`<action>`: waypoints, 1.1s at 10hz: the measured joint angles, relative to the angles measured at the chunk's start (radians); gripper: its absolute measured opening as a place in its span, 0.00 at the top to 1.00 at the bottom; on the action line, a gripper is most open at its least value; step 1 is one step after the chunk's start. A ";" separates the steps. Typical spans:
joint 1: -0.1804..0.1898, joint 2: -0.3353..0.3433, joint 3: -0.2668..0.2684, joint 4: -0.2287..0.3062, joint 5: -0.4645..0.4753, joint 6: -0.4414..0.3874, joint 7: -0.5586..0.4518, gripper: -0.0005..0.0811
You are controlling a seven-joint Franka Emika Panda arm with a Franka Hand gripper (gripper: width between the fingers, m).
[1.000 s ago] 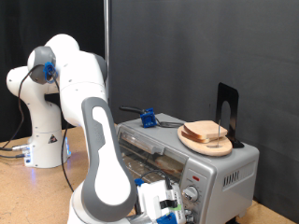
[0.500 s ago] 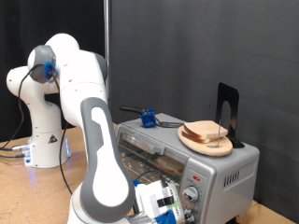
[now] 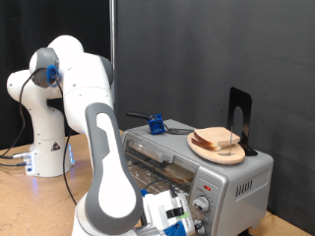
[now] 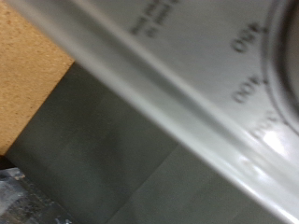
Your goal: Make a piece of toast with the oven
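Sitting at the exterior view's lower right: the oven (image 3: 202, 177), silver-grey, front interior and wire rack showing, round knobs at its front right corner. Resting on the oven's top: a round wooden plate (image 3: 217, 147) carrying the piece of toast (image 3: 219, 139), apparently stacked on another slice. Lying left of the plate on the same top: a small blue object (image 3: 155, 124); behind the plate, a black upright stand (image 3: 237, 116). Hovering low at the oven's front by the knobs: the gripper (image 3: 175, 218); fingers hidden, so clenched or released cannot be told. Filling the wrist view, blurred: the oven's grey panel (image 4: 177, 89) with dial numbers.
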 joint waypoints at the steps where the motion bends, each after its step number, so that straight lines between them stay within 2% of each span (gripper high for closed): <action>1: 0.000 0.003 0.001 0.000 0.000 0.012 0.006 0.75; 2: 0.000 0.006 0.001 0.000 0.000 0.020 0.011 0.58; 3: 0.000 0.010 0.001 0.000 0.000 0.023 0.021 0.35; 4: -0.001 0.015 0.001 0.000 0.000 0.024 0.045 0.35; 5: -0.003 0.022 0.003 0.001 0.007 0.023 0.070 0.13; 6: -0.008 0.031 0.011 0.001 0.015 0.005 0.095 0.13; 7: -0.013 0.041 0.021 0.002 0.023 -0.016 0.125 0.03; 9: -0.026 0.060 0.034 0.014 0.030 -0.050 0.169 0.01; 11: -0.028 0.061 0.037 0.016 0.030 -0.053 0.170 0.00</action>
